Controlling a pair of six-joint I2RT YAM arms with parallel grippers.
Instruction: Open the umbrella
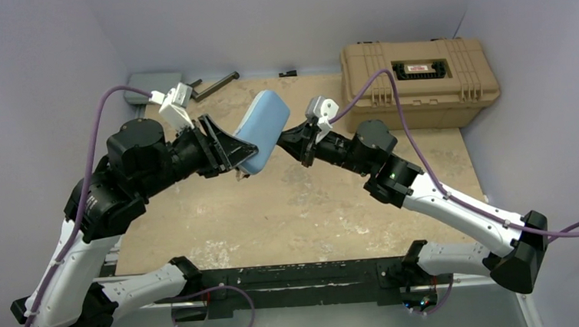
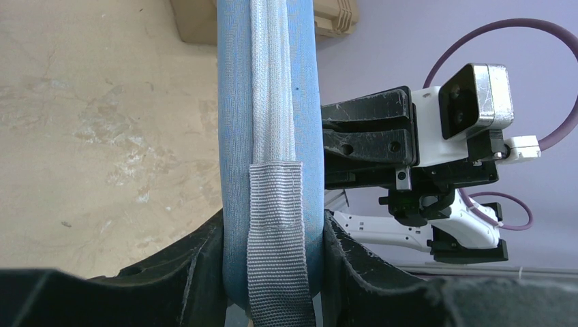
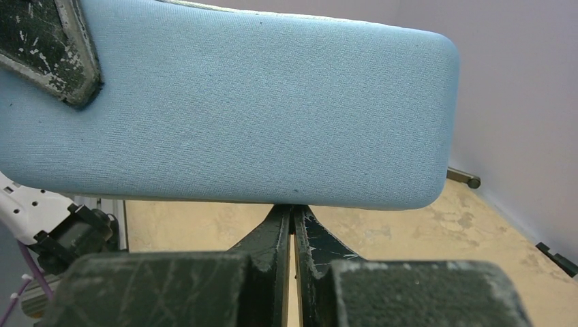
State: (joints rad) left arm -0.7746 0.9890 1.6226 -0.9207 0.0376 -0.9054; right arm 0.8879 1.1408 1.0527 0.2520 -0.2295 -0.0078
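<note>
The umbrella is out of view. A light blue fabric pouch [image 1: 262, 127] hangs above the table's middle, tilted. My left gripper [image 1: 244, 160] is shut on its lower end. In the left wrist view the black fingers [image 2: 198, 266] press both sides of the pouch [image 2: 235, 102], beside its white zipper strip [image 2: 271, 75] and grey webbing strap [image 2: 275, 225]. My right gripper [image 1: 288, 138] meets the pouch's right edge. In the right wrist view its jaws stand together, the tips [image 3: 292, 208] touching the pouch's [image 3: 238, 109] lower edge. Whether they pinch anything is hidden.
A tan hard toolbox [image 1: 418, 81] stands at the back right of the plywood table [image 1: 290, 210]. A grey flat object [image 1: 154, 84], a black bar [image 1: 215, 85] and a small black piece [image 1: 288, 73] lie along the back edge. Purple-grey walls close in on three sides.
</note>
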